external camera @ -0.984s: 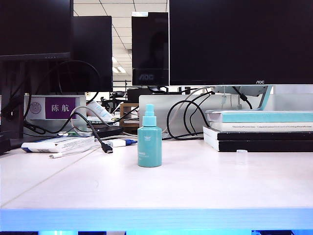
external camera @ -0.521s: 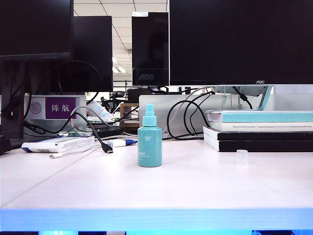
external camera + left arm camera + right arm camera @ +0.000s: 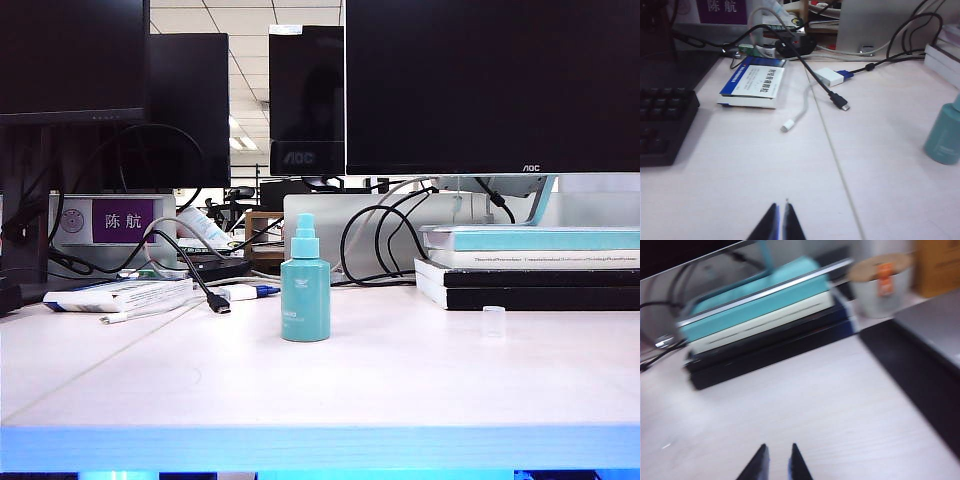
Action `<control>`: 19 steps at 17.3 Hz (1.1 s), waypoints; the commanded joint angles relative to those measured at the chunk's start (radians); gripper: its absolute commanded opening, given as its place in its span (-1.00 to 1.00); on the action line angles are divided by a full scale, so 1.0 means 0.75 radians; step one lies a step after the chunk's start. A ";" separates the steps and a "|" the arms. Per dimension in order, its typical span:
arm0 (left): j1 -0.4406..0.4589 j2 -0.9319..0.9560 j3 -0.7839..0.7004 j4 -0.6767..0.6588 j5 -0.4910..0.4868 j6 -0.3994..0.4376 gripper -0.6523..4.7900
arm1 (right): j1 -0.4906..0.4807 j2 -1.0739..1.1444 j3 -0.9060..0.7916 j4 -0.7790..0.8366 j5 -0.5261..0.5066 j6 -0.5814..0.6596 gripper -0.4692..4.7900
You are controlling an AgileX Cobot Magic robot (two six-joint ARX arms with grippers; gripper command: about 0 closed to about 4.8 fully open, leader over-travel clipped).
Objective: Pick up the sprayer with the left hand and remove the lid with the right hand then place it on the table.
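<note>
My left gripper [image 3: 779, 216] hovers pinched together, empty; my right gripper [image 3: 776, 455], slightly parted, holds nothing. The sprayer [image 3: 305, 291] stands uncapped, the lid [image 3: 492, 321] well right of it.

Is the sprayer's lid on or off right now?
Off. The sprayer stands upright with its nozzle bare; the lid stands apart on the table, near the books.

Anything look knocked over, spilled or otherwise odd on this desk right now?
Nothing stands out. The sprayer stands upright on the table, its nozzle bare. The lid stands apart near the books. No spill shows. The left gripper is shut and empty; the right gripper holds nothing.
</note>
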 commanded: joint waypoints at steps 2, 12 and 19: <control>0.242 -0.005 -0.008 -0.016 0.081 0.000 -0.66 | 0.002 -0.001 -0.008 0.005 -0.159 0.001 -0.58; 0.876 -0.006 -0.008 -0.003 0.098 0.000 -0.66 | 0.002 -0.001 -0.008 -0.014 -0.194 0.001 -0.58; 0.882 -0.006 -0.008 -0.021 0.202 0.000 -0.66 | 0.002 -0.001 -0.008 -0.008 -0.178 0.001 -0.58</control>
